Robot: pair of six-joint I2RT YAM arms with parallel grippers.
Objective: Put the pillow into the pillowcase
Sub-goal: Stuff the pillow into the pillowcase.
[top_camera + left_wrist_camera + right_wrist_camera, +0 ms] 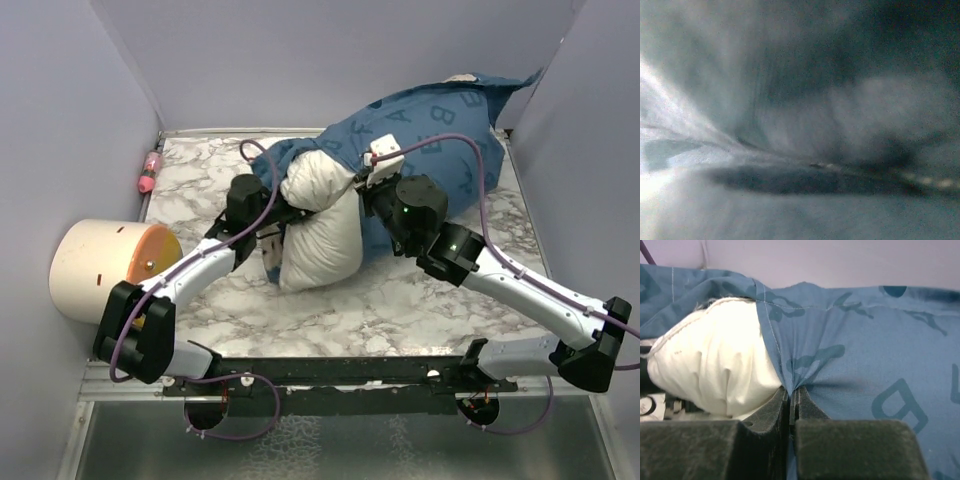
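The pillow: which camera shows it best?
The top external view: the pillow lies between both arms, its white near part sticking out of the pillowcase, the rest bulging inside. The right wrist view shows only one white bulge beside blue cloth. The left wrist view shows only blurred fabric.

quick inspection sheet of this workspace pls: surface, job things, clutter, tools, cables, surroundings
surface: marble-patterned table top
job's things: white pillow partly inside the blue pillowcase, near end sticking out
clutter: cream and orange cylinder at the left edge; small pink item by the left wall
grippers: right tool shut on a pinch of the pillowcase edge beside the pillow; left tool shut, at the pillow by the opening, its wrist view only blurred fabric, so what it holds cannot be told
cables: purple cable along each arm, the right one arcing over the pillowcase
surroundings: plain lavender walls on three sides
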